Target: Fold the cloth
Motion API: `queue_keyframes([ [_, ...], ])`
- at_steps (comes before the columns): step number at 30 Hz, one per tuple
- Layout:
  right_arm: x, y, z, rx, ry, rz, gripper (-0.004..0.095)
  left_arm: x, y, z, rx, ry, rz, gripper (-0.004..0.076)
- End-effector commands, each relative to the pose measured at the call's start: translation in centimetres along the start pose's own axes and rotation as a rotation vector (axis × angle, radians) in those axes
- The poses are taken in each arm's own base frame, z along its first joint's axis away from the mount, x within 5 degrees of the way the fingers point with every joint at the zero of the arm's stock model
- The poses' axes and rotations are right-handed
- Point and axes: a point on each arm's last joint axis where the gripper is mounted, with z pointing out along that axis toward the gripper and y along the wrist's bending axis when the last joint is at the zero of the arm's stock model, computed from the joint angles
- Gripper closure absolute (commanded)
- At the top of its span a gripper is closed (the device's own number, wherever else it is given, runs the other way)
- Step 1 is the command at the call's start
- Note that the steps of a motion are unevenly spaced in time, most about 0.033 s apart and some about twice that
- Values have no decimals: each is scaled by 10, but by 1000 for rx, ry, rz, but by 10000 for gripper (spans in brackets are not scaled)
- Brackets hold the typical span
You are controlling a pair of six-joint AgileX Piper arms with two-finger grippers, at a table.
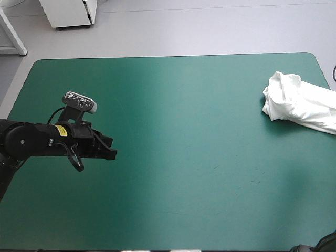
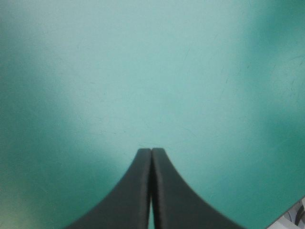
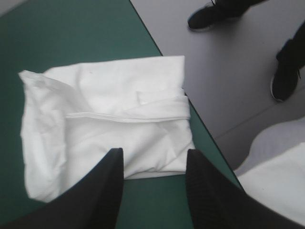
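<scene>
The white T-shirt [image 1: 302, 102] lies as a loosely folded bundle at the table's right edge, toward the far side, partly hanging past that edge. My left gripper [image 1: 107, 149] hovers over the left part of the teal-green cover, far from the T-shirt; its black fingers [image 2: 143, 186] meet in a pointed arch over bare cover. In the right wrist view the T-shirt [image 3: 109, 124] fills the middle, just ahead of my right gripper [image 3: 153, 160], whose fingers stand apart above the bundle's near edge with nothing between them.
The table's right edge [image 3: 157, 45] runs alongside the bundle, with grey floor beyond it. A white cabinet [image 1: 68, 13] stands past the far edge of the table [image 1: 173, 55].
</scene>
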Motion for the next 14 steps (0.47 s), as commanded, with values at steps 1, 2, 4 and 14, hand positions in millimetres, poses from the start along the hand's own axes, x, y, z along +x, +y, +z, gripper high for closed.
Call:
queue_keyframes([
  [1,-2,16,-70,-67,-186,-23,519,-6,-5,-12,13,-93,-1,733],
  [2,1,20,-81,-82,-207,-25,519,-6,-5,-12,13,-93,-1,733],
  [4,8,26,-105,-110,-249,-33,519,-6,-5,-12,13,-93,-1,733],
  [14,86,65,-200,-241,-358,-140,519,-6,-5,-12,11,-93,43,733],
])
